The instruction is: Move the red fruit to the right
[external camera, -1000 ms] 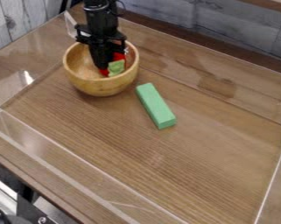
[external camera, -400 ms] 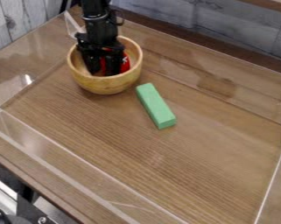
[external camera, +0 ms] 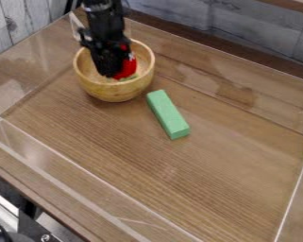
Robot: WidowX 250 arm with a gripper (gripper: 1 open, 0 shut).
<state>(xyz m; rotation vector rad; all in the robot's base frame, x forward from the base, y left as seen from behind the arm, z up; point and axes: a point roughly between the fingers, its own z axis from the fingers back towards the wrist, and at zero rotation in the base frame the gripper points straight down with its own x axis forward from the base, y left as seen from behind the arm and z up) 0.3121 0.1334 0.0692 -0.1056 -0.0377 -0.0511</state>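
Note:
The red fruit (external camera: 126, 66) shows as a small glossy red shape inside the wooden bowl (external camera: 93, 91) at the back left of the table. My gripper (external camera: 113, 66) points straight down into the bowl, and its dark fingers are closed around the fruit. Much of the fruit is hidden behind the fingers; only its right side shows. It sits a little above the bowl's floor, still below the rim.
A green rectangular block (external camera: 168, 113) lies on the wooden table just right of and in front of the bowl. Clear acrylic walls (external camera: 15, 95) ring the table surface. Bare wood stretches to the right (external camera: 242, 132).
The gripper opened wide over the fruit in the bowl, then closed on it. It has since risen slightly with the fruit between its fingers.

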